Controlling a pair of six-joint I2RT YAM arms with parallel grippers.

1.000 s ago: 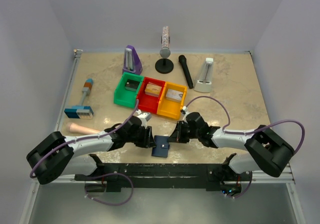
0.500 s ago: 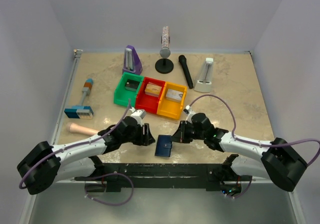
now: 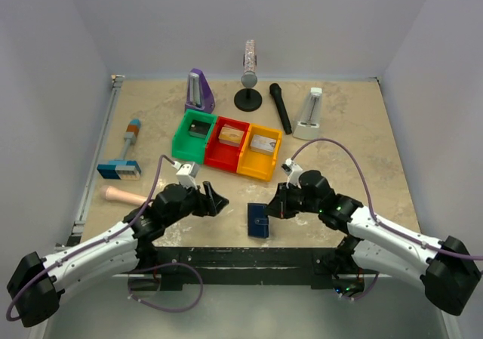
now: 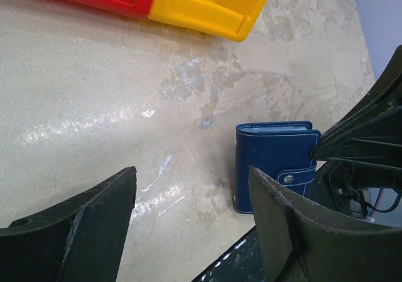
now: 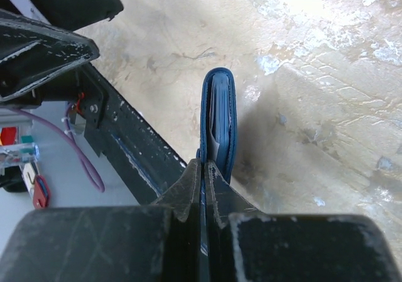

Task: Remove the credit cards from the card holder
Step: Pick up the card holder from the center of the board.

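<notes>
So the card holder (image 3: 258,220) was held up above the tabletop (image 3: 355,150) right at the near edge, just beyond the black rail (image 3: 226,257) the arms are bolted to, about midway between the two arms. It was folded shut, and in the left wrist view you could see the little strap with its silver snap (image 4: 288,179) across the front. The right gripper (image 3: 273,209) was closed and pinching the holder's right edge. From the right wrist camera there was a thin blue sliver clamped between the fingers (image 5: 185,188), with the rest of the holder seen edge-on past the tips. It was tipped up on its side. The left gripper (image 3: 219,201) was wide open with nothing in it, hanging just left of the holder and not touching it. Farther back sat the green bin (image 3: 181,146), red bin (image 3: 220,154) and yellow bin (image 3: 255,165) side by side in a row, well apart from the holder, with a purple metronome (image 3: 199,90) behind the green one
</notes>
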